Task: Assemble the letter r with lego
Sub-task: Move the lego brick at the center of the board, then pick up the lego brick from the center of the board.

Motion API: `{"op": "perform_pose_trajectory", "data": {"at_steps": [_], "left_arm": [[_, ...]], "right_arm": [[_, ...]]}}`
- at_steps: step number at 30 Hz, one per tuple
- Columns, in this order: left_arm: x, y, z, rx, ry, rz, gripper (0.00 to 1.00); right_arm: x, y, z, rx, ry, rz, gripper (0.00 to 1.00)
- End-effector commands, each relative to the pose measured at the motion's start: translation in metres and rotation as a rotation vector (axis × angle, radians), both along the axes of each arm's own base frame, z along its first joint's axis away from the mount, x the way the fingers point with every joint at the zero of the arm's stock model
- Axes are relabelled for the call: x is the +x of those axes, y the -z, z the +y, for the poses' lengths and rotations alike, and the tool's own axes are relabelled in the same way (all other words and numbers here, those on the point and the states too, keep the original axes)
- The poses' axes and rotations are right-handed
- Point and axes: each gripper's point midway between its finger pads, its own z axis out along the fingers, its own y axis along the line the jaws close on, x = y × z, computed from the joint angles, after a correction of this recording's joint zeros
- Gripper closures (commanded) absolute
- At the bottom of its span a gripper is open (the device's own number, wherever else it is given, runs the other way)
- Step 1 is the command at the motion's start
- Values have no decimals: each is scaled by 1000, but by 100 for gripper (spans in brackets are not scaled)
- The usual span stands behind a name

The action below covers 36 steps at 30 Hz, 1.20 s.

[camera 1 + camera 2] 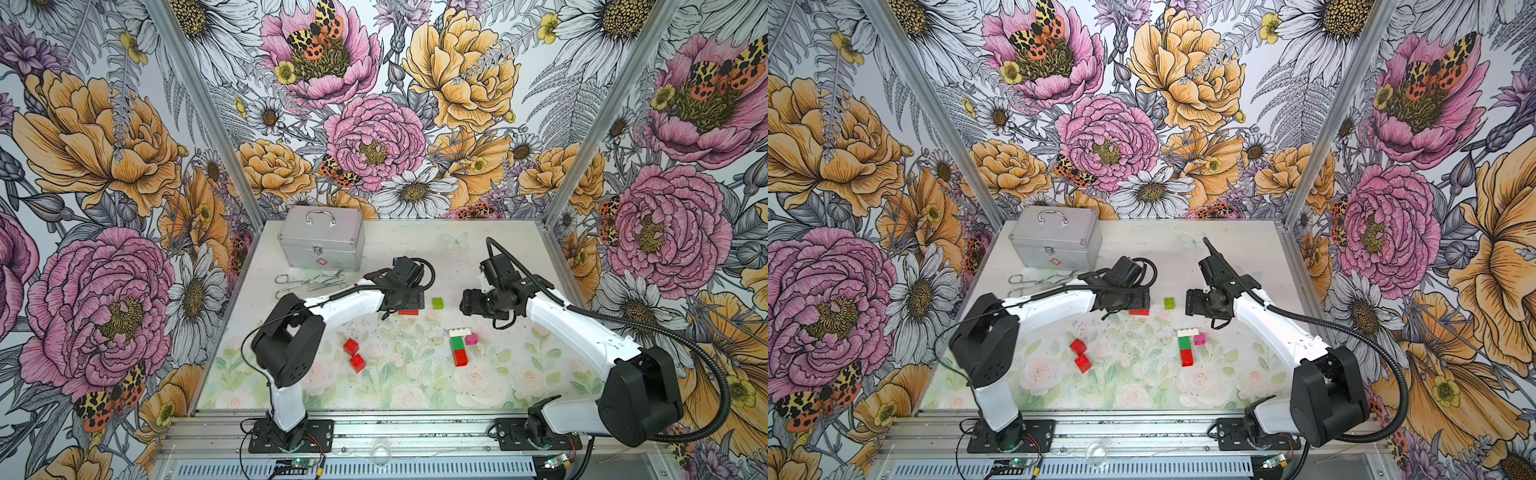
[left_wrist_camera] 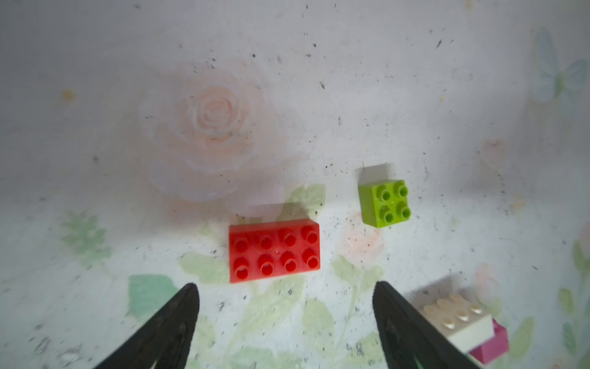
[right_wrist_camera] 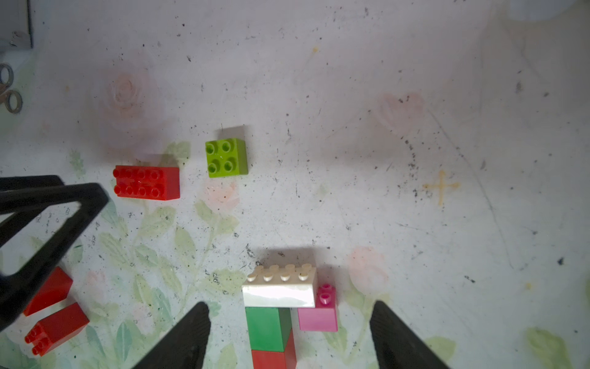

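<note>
Roughly half done: white, green, red and pink bricks (image 1: 457, 343) seemingly joined toward the tabletop (image 1: 415, 257) right edge, four bricks (image 2: 274, 252) loose, left gripper (image 2: 285, 289) and right gripper (image 3: 290, 304) both gaping empty.

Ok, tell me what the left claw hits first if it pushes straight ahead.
Probably the red eight-stud brick, lying just ahead of the open left claw, though depth is unclear.

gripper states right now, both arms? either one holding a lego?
Left gripper: open, holding nothing.
Right gripper: open, holding nothing.
</note>
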Motion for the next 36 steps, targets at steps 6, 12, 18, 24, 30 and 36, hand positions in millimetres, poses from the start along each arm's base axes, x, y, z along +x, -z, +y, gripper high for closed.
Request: {"op": "perform_pose_trajectory", "data": {"at_steps": [6, 12, 18, 24, 30, 36], "left_arm": [[-44, -57, 67, -182, 7, -161, 14], [-89, -74, 82, -338, 48, -261, 14], [-113, -84, 104, -387, 30, -346, 9], [-122, -77, 106, -405, 46, -342, 9], [-123, -78, 103, -420, 61, -343, 8], [-124, -79, 100, -432, 76, -340, 8]], "right_arm": [[22, -20, 52, -16, -3, -27, 21], [38, -14, 97, -53, -33, -4, 22], [52, 5, 129, -113, -29, 36, 22], [58, 19, 160, -149, -47, 61, 22], [59, 38, 171, -202, -31, 96, 22], [62, 53, 172, -219, -15, 119, 20]]}}
